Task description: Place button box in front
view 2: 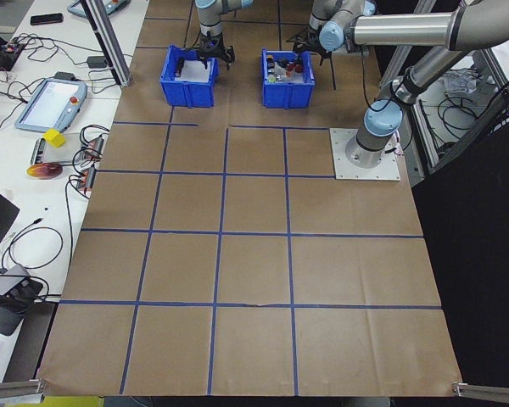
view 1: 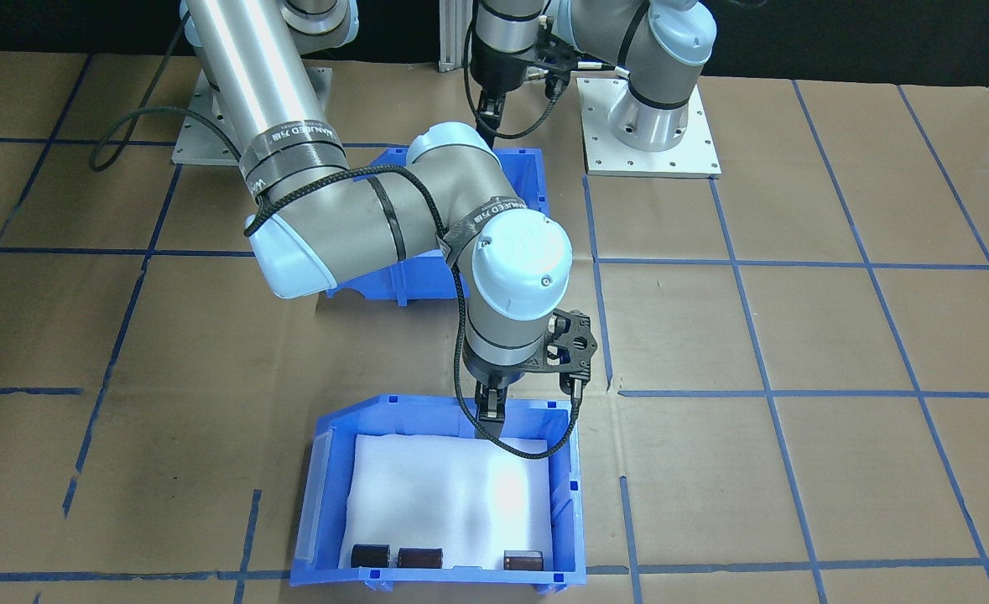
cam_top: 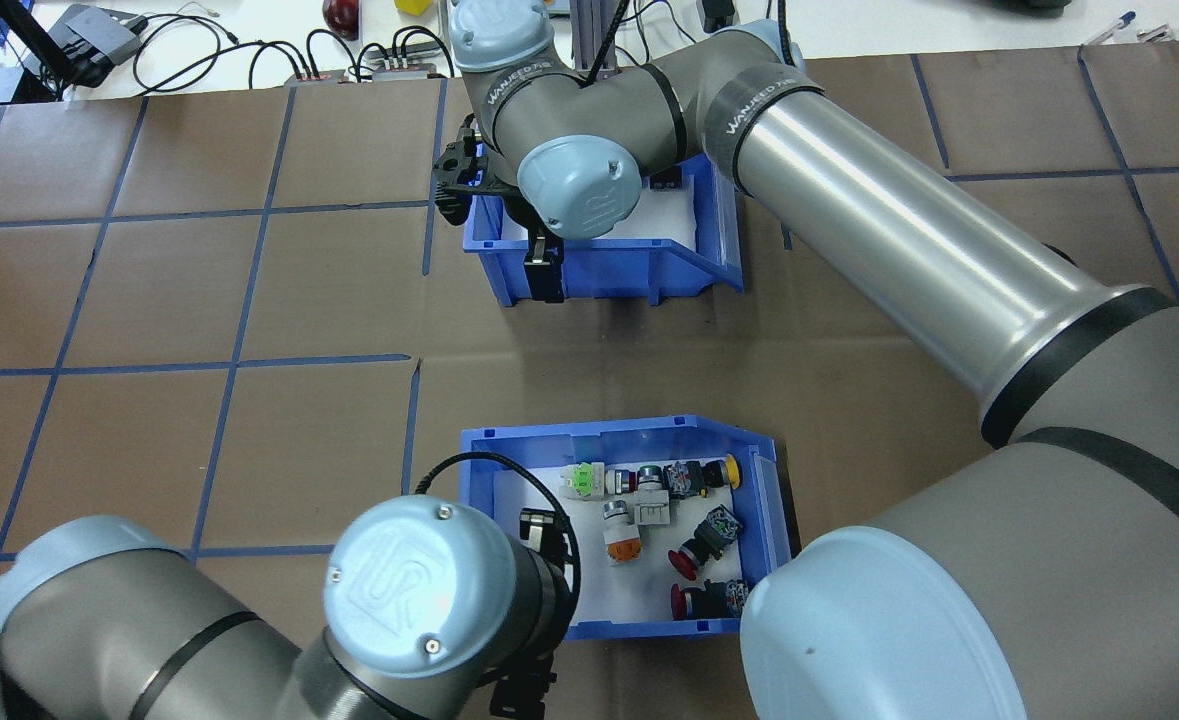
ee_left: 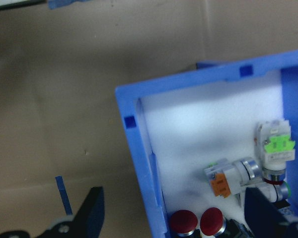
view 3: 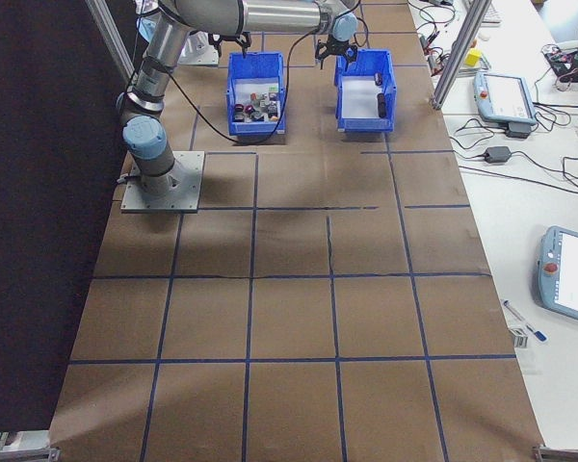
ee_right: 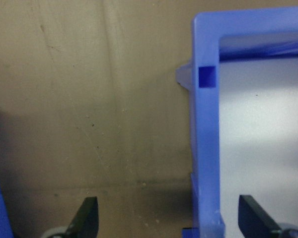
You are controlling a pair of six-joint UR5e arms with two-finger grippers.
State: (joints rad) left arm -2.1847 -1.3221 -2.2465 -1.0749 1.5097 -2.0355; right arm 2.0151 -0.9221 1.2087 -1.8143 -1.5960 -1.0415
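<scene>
I see the button box on the surface's robot-side half, its switches on white foam. My left tool is spread wide — fingers are above its side wall. The other blue bin sits toward the operators' edge; my right tool is spread above its wall too.

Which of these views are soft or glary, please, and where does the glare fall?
Both wrist views are soft: the left one blurs the button box rim and switches, the right one the other bin wall. Front view: the bin's white foam is blown out. Overhead view: a bright streak runs along the right arm tube.
</scene>
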